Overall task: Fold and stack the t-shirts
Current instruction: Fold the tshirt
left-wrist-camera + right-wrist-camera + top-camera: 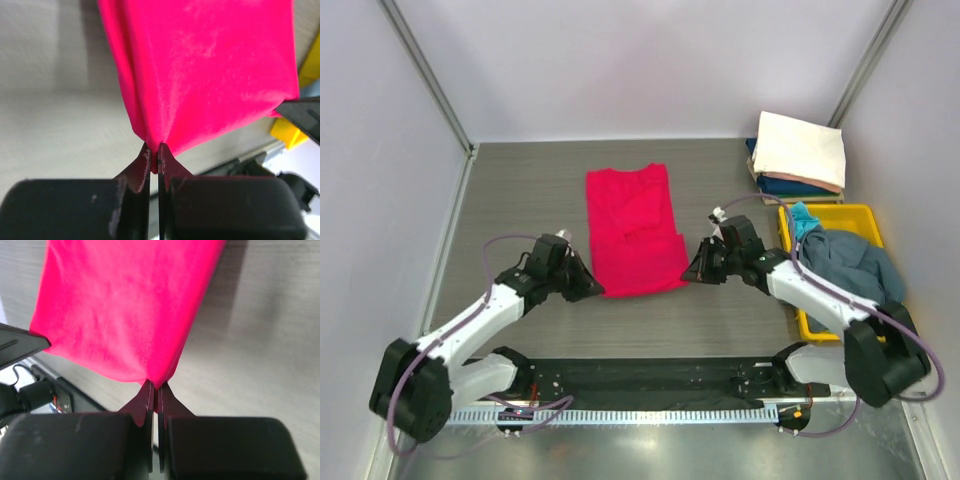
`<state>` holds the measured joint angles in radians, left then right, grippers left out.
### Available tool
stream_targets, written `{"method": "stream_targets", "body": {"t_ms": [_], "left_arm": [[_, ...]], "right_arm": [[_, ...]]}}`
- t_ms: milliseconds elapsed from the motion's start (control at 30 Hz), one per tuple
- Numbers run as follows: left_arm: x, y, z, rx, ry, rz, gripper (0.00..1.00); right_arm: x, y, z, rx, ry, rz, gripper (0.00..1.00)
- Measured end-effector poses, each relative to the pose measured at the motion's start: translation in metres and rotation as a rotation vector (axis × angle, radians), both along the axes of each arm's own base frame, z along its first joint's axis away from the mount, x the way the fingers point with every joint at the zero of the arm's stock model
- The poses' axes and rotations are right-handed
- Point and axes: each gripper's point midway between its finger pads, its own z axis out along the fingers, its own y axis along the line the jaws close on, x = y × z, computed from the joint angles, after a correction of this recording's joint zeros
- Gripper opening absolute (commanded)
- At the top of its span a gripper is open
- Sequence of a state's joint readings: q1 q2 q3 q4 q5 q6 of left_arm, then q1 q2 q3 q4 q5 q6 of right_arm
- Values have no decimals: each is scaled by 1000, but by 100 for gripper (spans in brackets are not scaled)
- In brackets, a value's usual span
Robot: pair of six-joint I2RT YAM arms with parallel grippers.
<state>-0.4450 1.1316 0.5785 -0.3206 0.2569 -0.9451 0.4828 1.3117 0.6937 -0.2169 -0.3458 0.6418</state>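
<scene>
**At the near hem, both tools pinch the crimson-pink t-shirt**

Closest to the arm bases, the left tool is pressed together on the shirt's near-left corner. The right tool is pressed together on its near-right corner. Each wrist view shows the 2 fingers closed, with a small peak of pink cloth nipped between the tips.

From both tools the shirt lies straight ahead, spread on the grey counter. Its long axis runs from the near hem away toward the far wall. Some cloth is already doubled over in the middle of it. Neither arm is the nearer one: each holds its own corner, and the hem is stretched between them. My reading is that the coming fold depends on carrying this hem along that axis toward the far end, with both corners kept level.

Further right, a yellow tray holds a crumpled slate blue-grey shirt and a bit of teal cloth.

Farthest back, in the right corner, a cream-white shirt tops a folded stack with dark blue beneath.

No brand, label or writing is readable anywhere.
</scene>
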Motion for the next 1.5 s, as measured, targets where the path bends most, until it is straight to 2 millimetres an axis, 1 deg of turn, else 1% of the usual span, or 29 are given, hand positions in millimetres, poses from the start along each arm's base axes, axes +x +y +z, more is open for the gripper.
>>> {"method": "stream_targets", "body": {"t_ms": [33,133,233,300,367,400,433,500,600,667,733,800,867,1000,1067,1100,1300,1367,1433,1467,1500], "left_arm": [[-7,-2,7,-4,-10,-4,0],[-29,-4,25,-18,-20,-6,0],[-52,-4,39,-36,-24,-6,0],[-65,-4,46,-38,-26,-10,0],[-74,-2,54,-29,-24,-13,0],[-75,-1,58,-22,-27,-11,0],[-74,1,62,-9,-30,-2,0],[-68,4,73,20,-39,16,0],[-50,3,96,67,-78,39,0],[-36,2,109,104,-103,52,0],[-19,1,121,139,-127,64,0],[-2,1,128,163,-138,80,0],[17,4,131,180,-137,100,0],[53,13,124,196,-92,136,0],[68,16,118,195,-60,141,0],[75,16,116,192,-50,138,0],[131,16,98,172,16,129,0],[155,16,91,167,38,128,0],[186,17,83,153,52,125,1],[203,18,76,146,58,125,3],[214,18,69,138,78,121,19]], "right_arm": [[-5,-3,9,5,-16,-3,1],[-26,-12,26,21,-40,-6,1],[-53,-17,36,44,-42,1,1],[-70,-17,41,55,-33,9,1],[-83,-17,48,69,-31,14,1],[-86,-17,50,72,-31,12,1],[-87,-18,52,66,-28,6,1],[-82,-20,60,41,-28,-18,1],[-62,-18,81,2,-56,-46,1],[-44,-15,98,-15,-90,-63,1],[-21,-15,111,-32,-120,-87,1],[-1,-16,115,-56,-129,-107,1],[15,-17,112,-82,-121,-112,1],[44,-14,99,-121,-86,-101,1],[56,-14,93,-128,-67,-96,1],[63,-14,91,-129,-61,-94,1],[113,-15,80,-126,-34,-87,1],[136,-12,76,-124,-31,-85,1],[159,-9,71,-121,-30,-80,1],[172,-7,65,-123,-26,-80,1],[185,-6,60,-123,-16,-78,12]]}}
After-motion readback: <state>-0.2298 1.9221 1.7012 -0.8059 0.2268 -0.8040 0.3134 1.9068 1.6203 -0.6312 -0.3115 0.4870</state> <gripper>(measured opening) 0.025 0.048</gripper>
